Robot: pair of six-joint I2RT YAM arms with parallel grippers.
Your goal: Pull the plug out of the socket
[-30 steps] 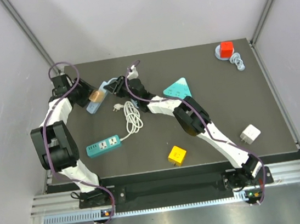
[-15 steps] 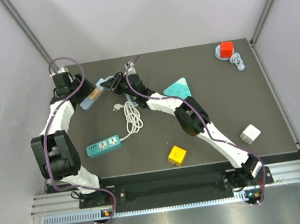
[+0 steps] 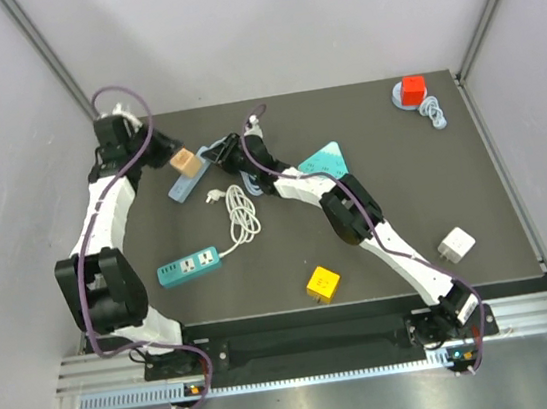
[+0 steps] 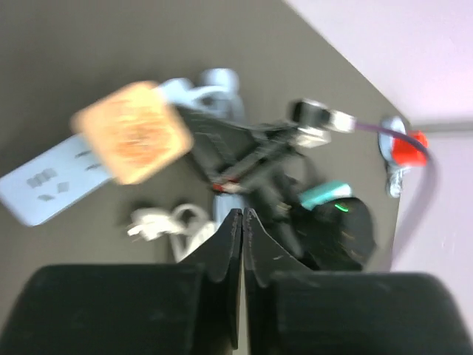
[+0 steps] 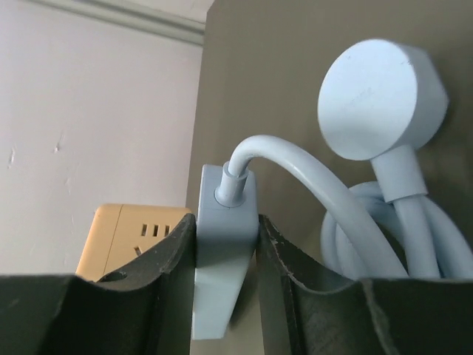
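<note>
You are working on a dark tabletop (image 3: 422, 185) boxed in by pale walls. The tan plug block (image 3: 183, 161) is sitting on the pale blue socket strip (image 3: 182, 188) at the far left of the tabletop, over the strip's far end. I cannot tell whether its pins are seated or loose, because the left wrist view is blurring.

Your right claw (image 5: 225, 237) is clenching the strip's cord end from the right, with its jaws pressing on both flat sides, so it is anchoring the strip well. Your left claw (image 4: 236, 225) is hanging just left of the block with its fingers pressed together, gripping nothing.

To do this step well, I judge you are needing to:
- spread that claw and bring it square over the block, so the fingers are bearing on two opposite faces;
- clamp firmly;
- draw straight away from the strip's face while the right claw is bracing the strip.

A slanted pull is risking lifting the whole strip or bending the pins.

The strip's own pale blue cable (image 5: 295, 177) is coiling beside the right claw, and a white cord (image 3: 241, 212) is lying nearer.
</note>
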